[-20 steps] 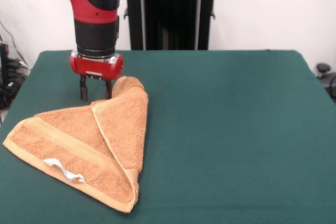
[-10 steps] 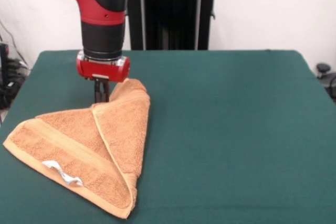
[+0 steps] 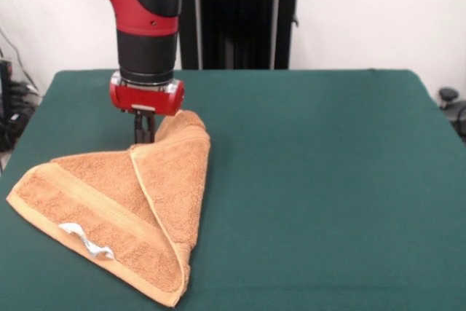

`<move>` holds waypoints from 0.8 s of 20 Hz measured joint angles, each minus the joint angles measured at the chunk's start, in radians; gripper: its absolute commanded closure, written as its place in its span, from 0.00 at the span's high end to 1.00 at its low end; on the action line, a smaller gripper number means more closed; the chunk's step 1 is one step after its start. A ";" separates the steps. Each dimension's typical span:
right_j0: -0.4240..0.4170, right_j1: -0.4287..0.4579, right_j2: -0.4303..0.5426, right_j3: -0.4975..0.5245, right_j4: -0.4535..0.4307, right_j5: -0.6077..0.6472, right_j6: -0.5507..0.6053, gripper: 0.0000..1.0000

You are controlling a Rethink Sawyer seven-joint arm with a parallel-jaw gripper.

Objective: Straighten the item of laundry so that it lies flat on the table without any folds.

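The orange-tan towel (image 3: 109,202) lies at the front left of the green table (image 3: 313,165), folded over on itself into a rough triangle. A flap runs from its far corner down to the front edge. The white tag (image 3: 87,240) shows on the lower layer near the front left. My gripper (image 3: 144,135) hangs straight down at the towel's far corner. Its fingers are pressed together on the towel's edge there, where the cloth bunches up a little beside them.
The robot's black pedestal (image 3: 237,20) stands behind the table's far edge. The towel's left corner lies close to the table's left edge. Bare green felt fills the right half of the table.
The fingers were open and astride the towel's far corner; they have shut. The gripper has shifted slightly right, and the towel's far corner and left edge have moved right with it.
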 measured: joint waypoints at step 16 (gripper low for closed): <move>0.102 -0.026 -0.050 -0.054 0.082 0.123 0.000 0.00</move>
